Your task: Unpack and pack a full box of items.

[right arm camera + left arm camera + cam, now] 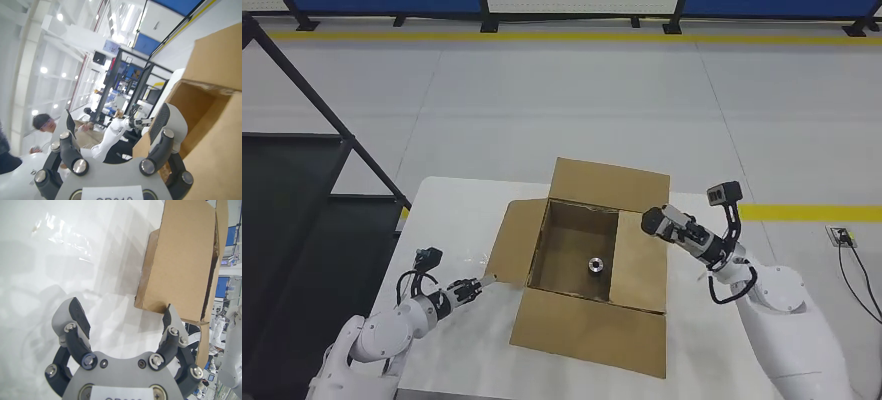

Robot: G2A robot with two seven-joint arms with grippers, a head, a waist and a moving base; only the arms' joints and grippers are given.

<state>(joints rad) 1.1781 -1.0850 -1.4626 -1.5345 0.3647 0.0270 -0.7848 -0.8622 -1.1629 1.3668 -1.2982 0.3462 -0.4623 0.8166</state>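
So the cardboard box (592, 335) sits open-side-up on the white table (462, 210), with the right flap folded in and the other three open. Its long axis runs from the robot's side toward the far table edge, skewed a bit. Down on the box floor, toward the near right of the opening, there's one small round metal piece (595, 264).

The left gripper (122, 317) is low over the table right at the box's left flap. Its fingers are spread wide with nothing in them, and one fingertip (167, 315) looks like it's touching that flap's corner. The flap itself is what's between it and the opening.

The right gripper (115, 123) hangs just above the box's right flap, near the far corner. It's also spread wide and empty, with one finger (160, 121) over the flap's edge.

Other stuff: a crinkly clear film (64, 240) lies on the table out past the left flap, and a black rack (292, 230) stands off the table on that same side of the box.
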